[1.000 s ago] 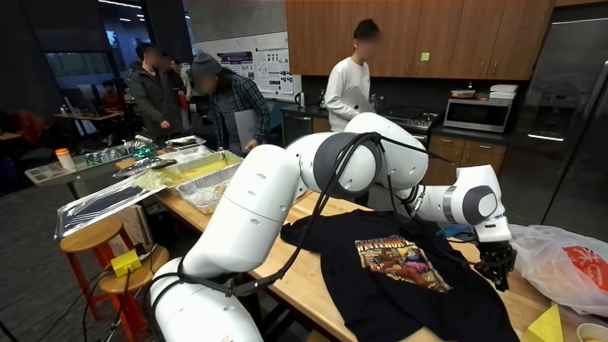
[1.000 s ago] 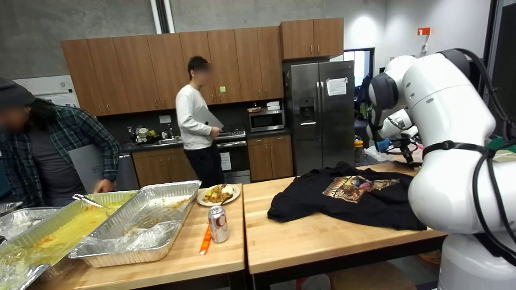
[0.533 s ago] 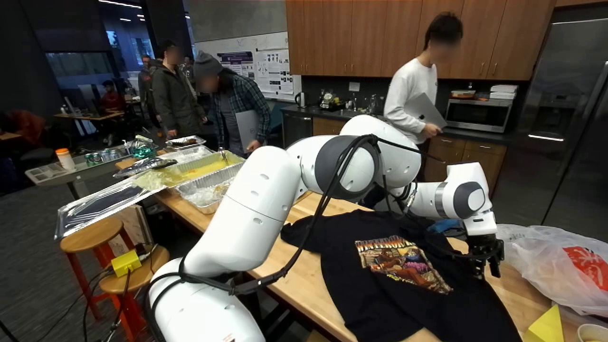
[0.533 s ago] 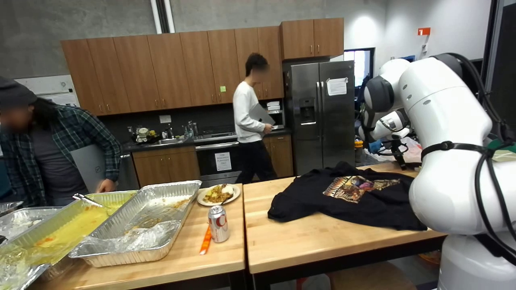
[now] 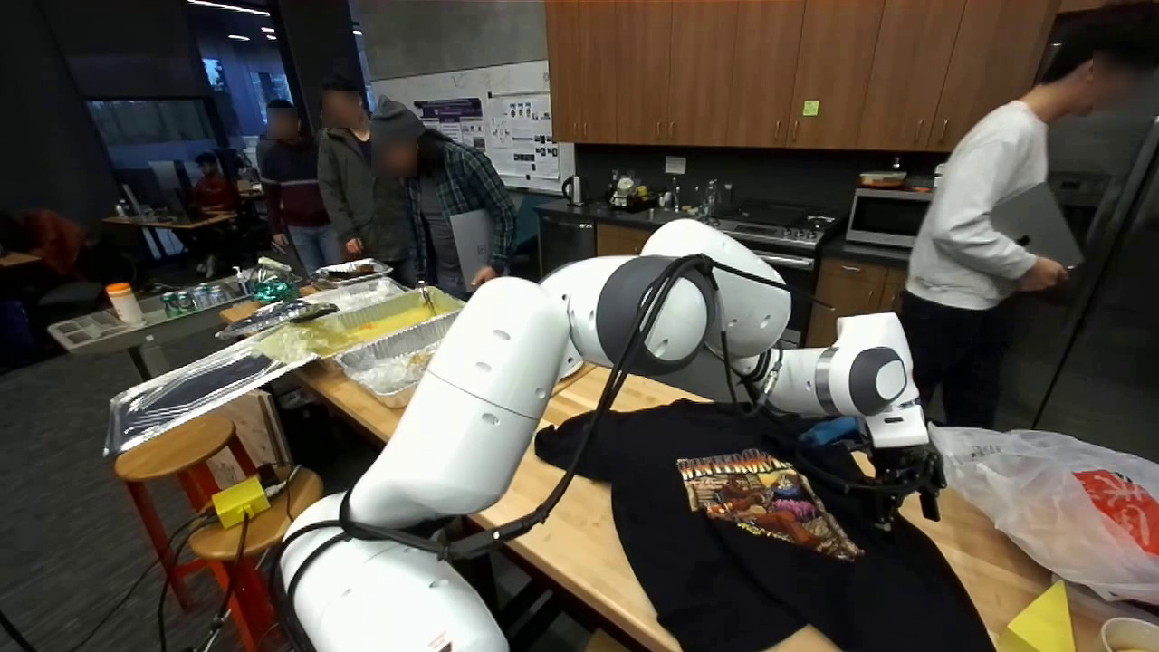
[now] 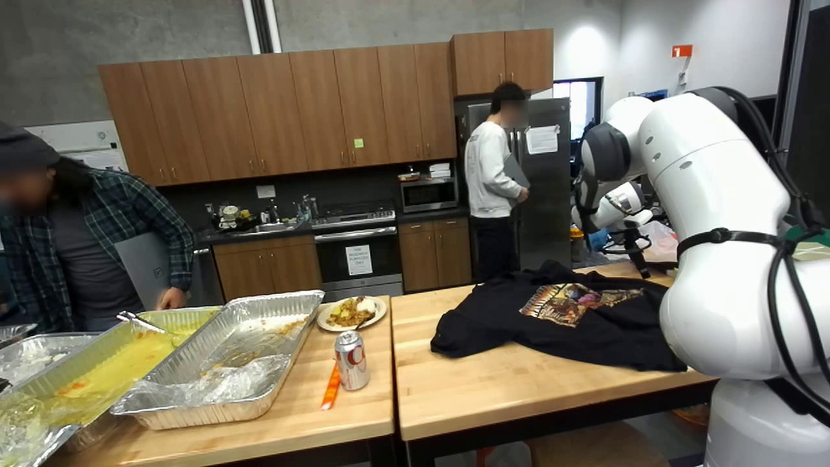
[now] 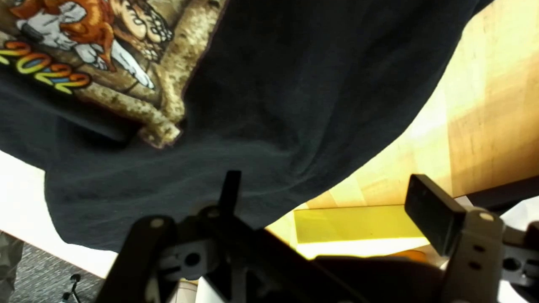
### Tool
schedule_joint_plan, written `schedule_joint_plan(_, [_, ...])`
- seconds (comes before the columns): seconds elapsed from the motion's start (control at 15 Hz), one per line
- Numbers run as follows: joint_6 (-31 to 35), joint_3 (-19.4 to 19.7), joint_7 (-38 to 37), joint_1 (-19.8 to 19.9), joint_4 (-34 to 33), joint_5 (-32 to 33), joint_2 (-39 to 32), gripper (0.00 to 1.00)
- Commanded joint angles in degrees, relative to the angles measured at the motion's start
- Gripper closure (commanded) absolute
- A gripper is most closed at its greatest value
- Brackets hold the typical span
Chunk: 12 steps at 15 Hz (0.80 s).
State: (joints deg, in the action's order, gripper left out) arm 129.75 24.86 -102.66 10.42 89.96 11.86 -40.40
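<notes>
1 black T-shirt (image 5: pixel 756 552) lies print-side up on a table (image 6: pixel 519 389), most of it frame-left of the empty gripper (image 5: pixel 908 514) in both exterior views. The jaws stand wide apart at the shirt's edge: in the wrist view, 1 finger (image 7: pixel 229 193) shows over cloth, the other past it, near a yellow object (image 7: pixel 358 225).

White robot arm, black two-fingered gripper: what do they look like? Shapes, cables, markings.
Smooth, rounded white arm segments; dark grey joint caps; small grey oval markings; silver band near the white wrist. Thick black cables run along the outside, strapped on. Black two-fingered gripper with grey, metal-looking links and flat rectangular fingertip pads. Something blue by the wrist; unclear what.
</notes>
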Motion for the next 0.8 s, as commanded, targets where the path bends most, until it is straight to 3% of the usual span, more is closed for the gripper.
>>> schedule_joint_plan(0.0, [-0.17,-0.32,-0.06,0.35,-0.28,0.22,-0.07,0.01])
schedule_joint_plan(0.4, [5.08,-2.76,5.42,-1.18,4.80,0.96,1.96,0.00])
schedule_joint_plan(0.67, [11.00,-0.02,3.39,-4.56,8.42,3.88,2.89,0.00])
schedule_joint_plan(0.73, [7.95,-1.46,5.06,-2.92,4.27,1.57,-0.06,0.00])
